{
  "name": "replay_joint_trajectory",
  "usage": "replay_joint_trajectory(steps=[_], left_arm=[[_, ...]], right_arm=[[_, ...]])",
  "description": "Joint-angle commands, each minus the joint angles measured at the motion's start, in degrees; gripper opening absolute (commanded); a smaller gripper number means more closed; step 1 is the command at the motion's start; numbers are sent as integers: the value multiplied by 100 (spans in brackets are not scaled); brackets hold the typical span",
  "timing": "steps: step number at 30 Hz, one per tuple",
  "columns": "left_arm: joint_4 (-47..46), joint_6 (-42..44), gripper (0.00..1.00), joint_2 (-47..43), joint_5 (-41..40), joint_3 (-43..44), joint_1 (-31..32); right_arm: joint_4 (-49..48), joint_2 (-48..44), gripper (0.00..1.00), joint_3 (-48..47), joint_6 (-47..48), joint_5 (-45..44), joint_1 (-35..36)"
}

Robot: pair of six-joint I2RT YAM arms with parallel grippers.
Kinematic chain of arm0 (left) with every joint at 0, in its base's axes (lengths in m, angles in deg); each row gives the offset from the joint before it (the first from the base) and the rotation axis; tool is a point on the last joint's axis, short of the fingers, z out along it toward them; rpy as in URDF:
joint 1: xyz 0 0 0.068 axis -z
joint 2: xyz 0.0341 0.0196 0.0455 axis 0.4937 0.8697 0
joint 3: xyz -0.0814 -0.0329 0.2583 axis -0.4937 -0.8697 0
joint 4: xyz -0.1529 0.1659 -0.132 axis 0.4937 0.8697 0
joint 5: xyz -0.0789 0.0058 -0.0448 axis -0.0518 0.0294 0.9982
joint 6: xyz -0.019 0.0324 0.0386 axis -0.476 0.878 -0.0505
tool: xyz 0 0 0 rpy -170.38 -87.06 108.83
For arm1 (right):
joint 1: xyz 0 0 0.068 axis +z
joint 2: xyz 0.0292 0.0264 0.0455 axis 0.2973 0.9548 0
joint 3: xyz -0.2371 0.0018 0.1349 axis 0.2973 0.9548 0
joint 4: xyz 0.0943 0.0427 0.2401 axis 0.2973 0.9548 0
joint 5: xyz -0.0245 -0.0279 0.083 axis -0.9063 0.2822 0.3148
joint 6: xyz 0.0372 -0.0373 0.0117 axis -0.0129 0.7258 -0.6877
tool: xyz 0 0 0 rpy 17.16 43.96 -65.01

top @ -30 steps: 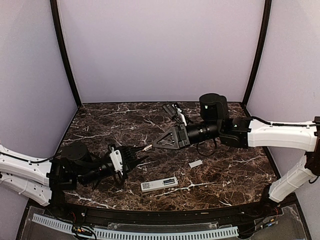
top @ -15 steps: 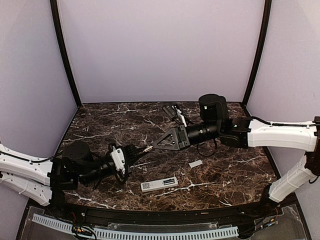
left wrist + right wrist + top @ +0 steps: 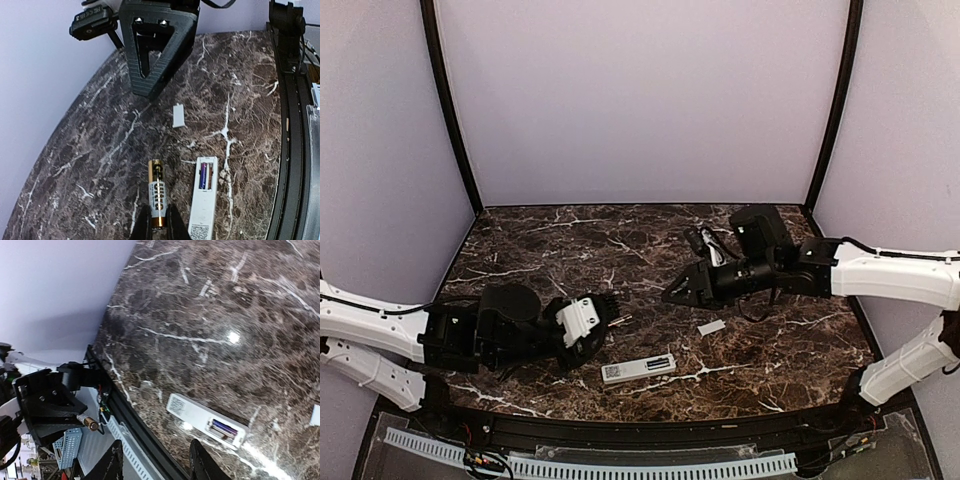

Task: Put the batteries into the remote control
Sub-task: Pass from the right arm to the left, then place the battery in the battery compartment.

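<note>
Slippage is what worries me most. My left hand (image 3: 157,226) is clenched on only the rear end of the battery (image 3: 157,196), and most of its length sticks out past my fingertips. A pinch that short lets the cell swing as soon as its nose touches anything. It could then go in crooked or pop free and roll across the marble table (image 3: 100,150).

The remote control (image 3: 204,201) lies just beside my left fingertips, on the side toward the table's near edge. It lies with its label patch up and its compartment open. One bluish cell (image 3: 203,178) already sits in the bay, so only a narrow lane next to it is free. If I come down off-line, I judge I would knock that seated cell or wedge mine on the bay wall.

Nothing pins the remote. My right hand (image 3: 157,466) is released, with nothing between its fingers, and hangs well apart from the remote, out beyond my left hand. Pushing against the spring contact would probably slide the light plastic body away rather than seat the cell.

I cannot read the polarity marks in the bay, so I might load the cell backwards. The small white cover (image 3: 178,115) lies farther ahead of my left hand, clear of the path.
</note>
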Motion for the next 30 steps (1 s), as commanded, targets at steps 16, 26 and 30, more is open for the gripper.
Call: replay_joint_trajectory(steps=[16, 26, 30], left_arm=[[2240, -631, 0, 2987, 2607, 2088, -895], [2629, -40, 0, 3420, 3554, 2439, -1151], [2687, -147, 0, 3685, 3493, 2589, -1152]], right_arm=[[94, 1190, 41, 668, 207, 52, -259], [119, 1596, 41, 541, 494, 511, -433], [50, 1703, 41, 526, 486, 612, -435]])
